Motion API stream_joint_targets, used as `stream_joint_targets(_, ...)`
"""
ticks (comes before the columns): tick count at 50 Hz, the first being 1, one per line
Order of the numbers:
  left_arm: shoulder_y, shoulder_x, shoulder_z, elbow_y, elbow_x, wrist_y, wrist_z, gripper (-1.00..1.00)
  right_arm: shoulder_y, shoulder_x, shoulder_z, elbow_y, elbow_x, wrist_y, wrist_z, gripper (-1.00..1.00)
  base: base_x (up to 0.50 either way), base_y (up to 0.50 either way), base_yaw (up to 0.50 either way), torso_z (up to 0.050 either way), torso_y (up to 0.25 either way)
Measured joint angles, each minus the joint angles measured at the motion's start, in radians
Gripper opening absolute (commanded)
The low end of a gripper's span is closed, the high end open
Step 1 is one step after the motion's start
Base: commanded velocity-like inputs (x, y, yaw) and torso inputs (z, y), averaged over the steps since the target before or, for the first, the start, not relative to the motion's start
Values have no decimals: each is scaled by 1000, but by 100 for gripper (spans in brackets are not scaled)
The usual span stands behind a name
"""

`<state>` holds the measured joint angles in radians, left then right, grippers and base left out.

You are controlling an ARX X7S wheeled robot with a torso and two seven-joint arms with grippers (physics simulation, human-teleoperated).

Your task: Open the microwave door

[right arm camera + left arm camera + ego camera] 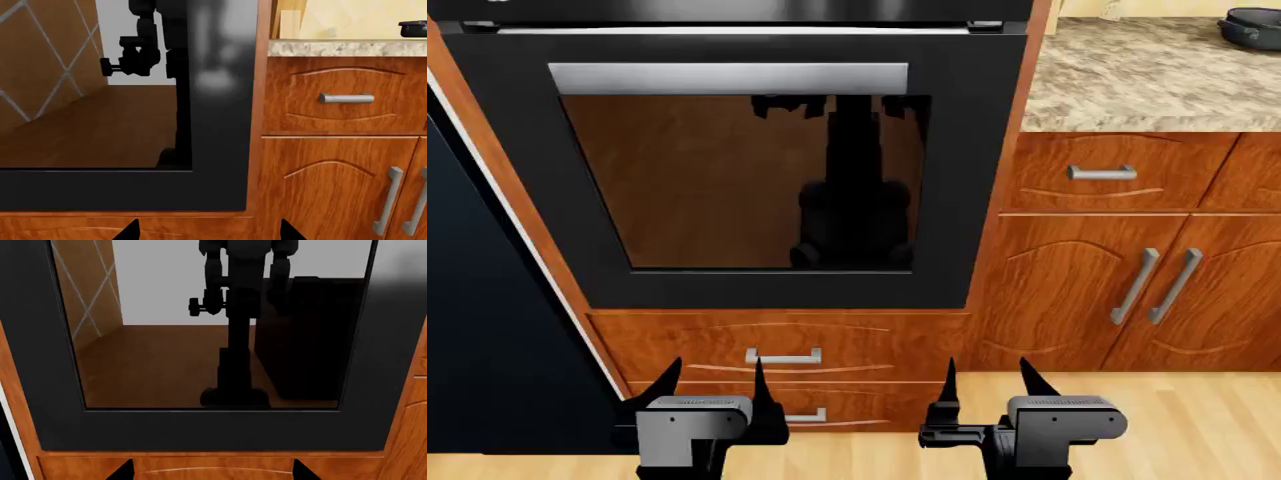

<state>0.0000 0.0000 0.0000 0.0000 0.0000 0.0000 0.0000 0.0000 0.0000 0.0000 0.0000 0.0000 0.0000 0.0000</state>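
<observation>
- Wood-fronted kitchen cabinetry (1068,290) across the whole head view, pale plank floor (1214,420) below.
- Built-in black appliance (961,200) with a dark glass door (741,180) set into the cabinetry at centre-left; door shut, flush in its frame. Whether this unit is the microwave cannot be told. Second black unit's lower edge just visible above it.
- Robot's own reflection in the glass in all three views.
- Marble-patterned countertop (1148,70) to the right of the appliance, dark pan (1254,25) at its far edge; same pan (413,27) also seen from the right wrist view, absent from the left wrist view.
- Drawer with silver bar handle (1101,172) under the countertop; two cupboard doors with vertical handles (1158,285) beneath. Right wrist view repeats the drawer handle (345,98); left wrist view limited to glass and frame.
- Two drawers with handles (782,355) below the appliance, directly ahead of the claws.
- Tall dark panel (494,330) along the left edge.
- Left claw (713,385) low in front of the lower drawers, fingers spread, released, grasping nothing; tips (210,469) apart in its own view.
- Right claw (988,380) beside it, likewise spread and empty; tips (207,230) apart.
- Neither claw touching the door or any handle.
</observation>
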Motion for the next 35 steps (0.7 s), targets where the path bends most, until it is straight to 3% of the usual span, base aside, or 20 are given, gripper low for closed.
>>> stream_joint_targets(11, -3, -23, 25, -2, -10, -14, -25, 100, 0, 21, -26, -4, 22, 4, 28, 100, 0, 0, 0, 2, 0)
stream_joint_targets(24, -13, -56, 49, 55, -29, -34, -51, 100, 27, 43, -30, -51, 79, 81, 80, 100, 0, 0, 0, 50, 0)
stream_joint_targets(35, -144, -106, 39, 278, -64, -224, -55, 100, 162, 78, -22, -236, 121, 258, 131, 100, 0, 0, 0, 50, 0)
